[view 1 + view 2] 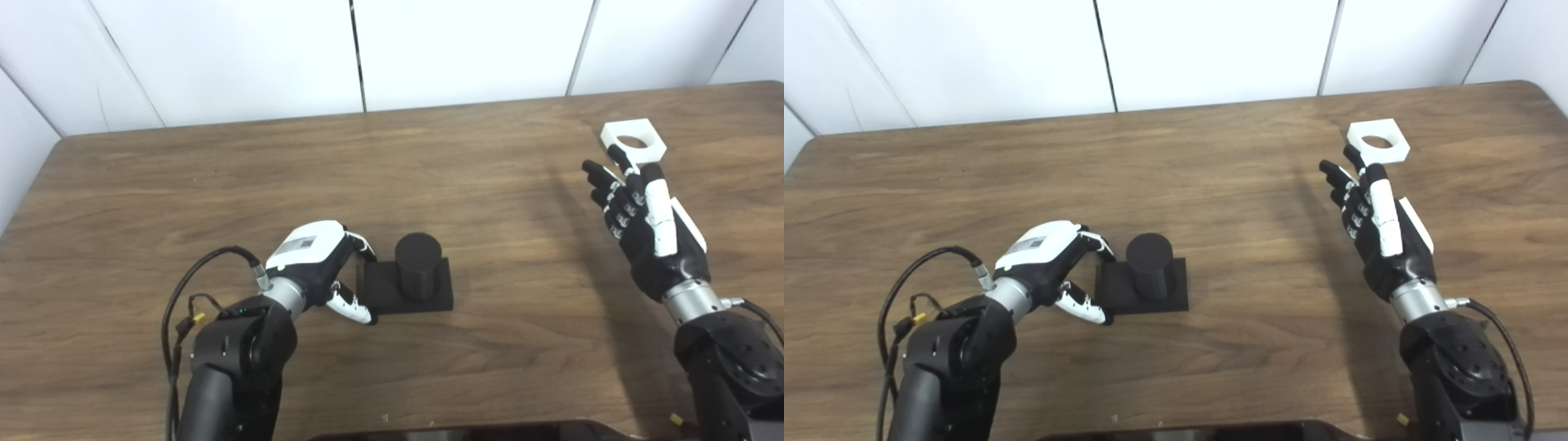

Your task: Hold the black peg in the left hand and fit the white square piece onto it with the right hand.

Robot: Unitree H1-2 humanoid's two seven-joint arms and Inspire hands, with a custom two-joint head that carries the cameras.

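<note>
Resting near-centre on the table point(184, 184), black peg point(418, 264) looks rigid, left hand point(318, 263) pinching its square base; far right, light stiff white square piece point(633, 142) lies free beyond spread, empty right hand point(643, 226), best gripped by outer edges

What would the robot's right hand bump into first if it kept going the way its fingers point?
Probably the white square piece. The right hand is open, its fingers aimed up-table at it. How high the hand hovers above the table is unclear.

Wooden table point(429, 159), black peg point(409, 277) near front, white square piece point(633, 143) far right
</note>
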